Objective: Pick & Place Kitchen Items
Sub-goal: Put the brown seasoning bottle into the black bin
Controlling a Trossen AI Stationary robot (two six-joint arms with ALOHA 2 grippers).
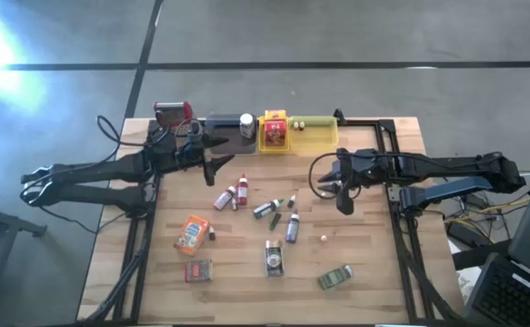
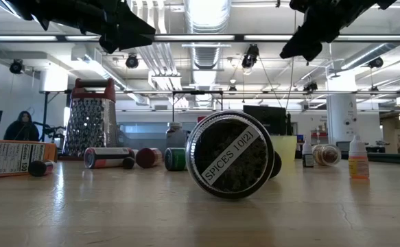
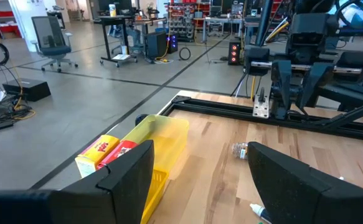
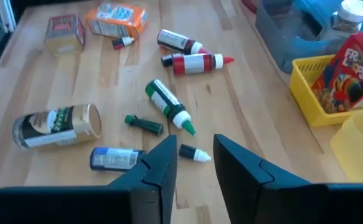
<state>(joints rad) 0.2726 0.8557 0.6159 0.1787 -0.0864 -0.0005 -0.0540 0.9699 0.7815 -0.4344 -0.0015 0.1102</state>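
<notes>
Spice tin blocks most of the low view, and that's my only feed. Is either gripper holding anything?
Observer: No. The left gripper is open and empty, at the back of the table near the yellow tray.
Operator: And the right?
Observer: The right gripper is also open and empty, pointing toward a small white-tipped bottle lying on the table.
Operator: Anything in the trays yet?
Observer: A red box stands in the yellow tray, and a white-capped jar sits in the grey tray.
</notes>
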